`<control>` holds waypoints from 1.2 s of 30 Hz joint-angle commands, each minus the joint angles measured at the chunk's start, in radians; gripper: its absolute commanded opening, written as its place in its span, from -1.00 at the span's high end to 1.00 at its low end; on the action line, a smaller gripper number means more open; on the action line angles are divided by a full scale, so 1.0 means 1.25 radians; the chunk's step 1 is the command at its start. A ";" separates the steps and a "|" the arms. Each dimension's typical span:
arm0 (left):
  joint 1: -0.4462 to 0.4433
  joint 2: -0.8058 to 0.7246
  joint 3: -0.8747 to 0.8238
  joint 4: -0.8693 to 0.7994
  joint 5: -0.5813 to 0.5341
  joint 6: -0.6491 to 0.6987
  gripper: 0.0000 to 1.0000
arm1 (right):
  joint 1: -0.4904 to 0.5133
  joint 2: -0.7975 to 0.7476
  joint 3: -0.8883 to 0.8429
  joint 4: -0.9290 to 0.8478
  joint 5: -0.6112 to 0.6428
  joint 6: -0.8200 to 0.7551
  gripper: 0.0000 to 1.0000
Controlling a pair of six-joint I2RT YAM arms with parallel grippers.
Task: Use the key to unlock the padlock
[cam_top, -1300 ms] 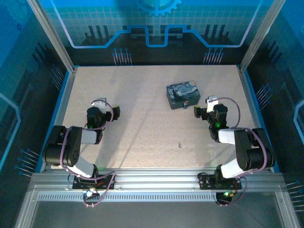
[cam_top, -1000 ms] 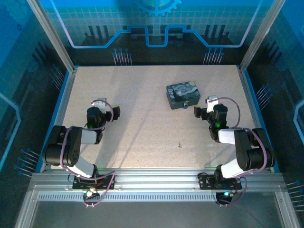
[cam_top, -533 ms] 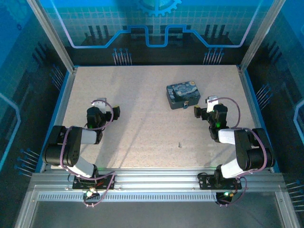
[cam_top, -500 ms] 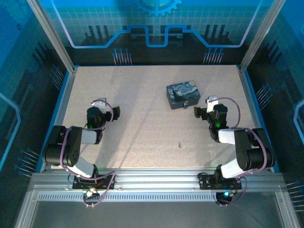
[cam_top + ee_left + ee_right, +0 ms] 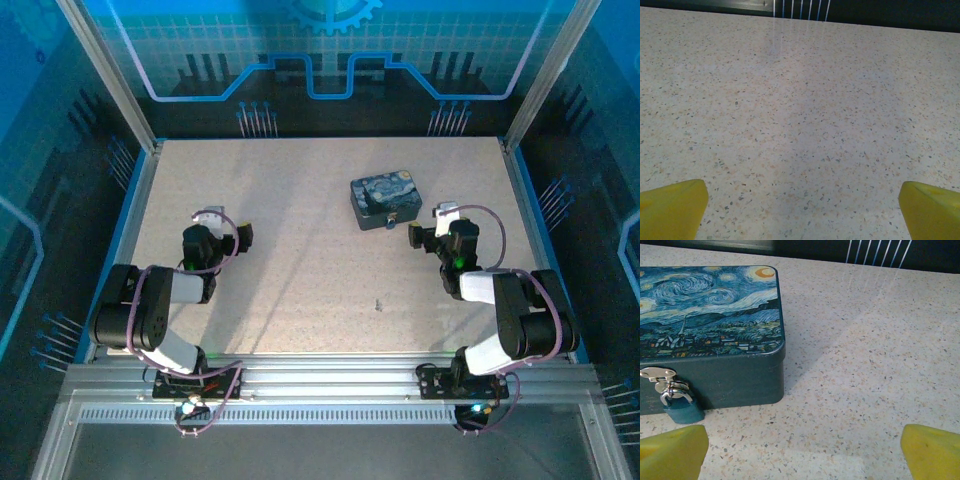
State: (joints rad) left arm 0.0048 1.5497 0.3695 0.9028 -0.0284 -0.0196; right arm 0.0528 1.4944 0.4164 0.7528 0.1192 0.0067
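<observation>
**Teal padlock (image 5: 682, 404) locked on tin (image 5: 715, 315); key (image 5: 379, 304) lying loose on table (image 5: 280, 190)**

We're reading this as step 1, fetching the key. It's lying flat on the speckled top, near-centre, well apart from the tin and closer to the R gripper (image 5: 802, 450) than to the L gripper (image 5: 800, 210). The padlock is hanging by its silvery shackle (image 5: 674, 392) from the hasp (image 5: 655, 374) on the tin's near face.

The R gripper is facing that tin w/ yellow fingertips (image 5: 672, 445) spread wide, holding nothing. The L gripper is sitting low over bare table at the left, likewise spread wide & empty.

Doing it well, as we're judging it: the key is a mere sliver, so we're wanting the R gripper coming straight down over it and narrowing its jaws first. The pads should be closing across one end & leaving the blade sticking out for the keyhole. Risk: it's prob. skating away on the smooth top. The L gripper is likely needed for steadying the tin afterwards.

Count, as we're tallying: 1 tin, 1 padlock, 1 key, 2 grippers.
</observation>
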 commanded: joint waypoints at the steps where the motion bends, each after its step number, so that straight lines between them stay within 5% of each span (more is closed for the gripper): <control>1: 0.012 0.000 -0.035 0.105 0.019 0.007 -0.98 | -0.013 -0.003 -0.012 0.035 -0.030 0.020 -1.00; 6: 0.011 -0.075 -0.089 0.134 0.023 0.011 -0.98 | -0.030 -0.122 -0.040 -0.022 -0.008 0.046 -0.99; 13: -0.002 -0.298 -0.010 -0.172 -0.020 -0.031 -0.98 | -0.034 -0.332 0.003 -0.292 0.009 0.079 -0.99; 18: -0.011 -0.362 0.118 -0.427 -0.022 -0.225 -0.98 | -0.054 -0.378 0.076 -0.513 -0.042 0.149 -0.99; 24: -0.049 -0.292 0.268 -0.645 0.022 -0.388 -0.98 | -0.110 -0.332 0.150 -0.603 -0.202 0.229 -0.99; 30: -0.155 -0.146 0.383 -0.668 0.092 -0.446 -0.98 | -0.161 -0.182 0.261 -0.618 -0.394 0.263 -1.00; 36: -0.262 0.039 0.539 -0.638 0.178 -0.502 -0.97 | -0.176 -0.024 0.365 -0.588 -0.461 0.274 -0.99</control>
State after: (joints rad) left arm -0.2764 1.5318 0.9539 0.1062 0.1040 -0.5789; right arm -0.1501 1.3991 0.8177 0.0170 -0.3542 0.3225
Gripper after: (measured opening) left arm 0.989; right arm 0.997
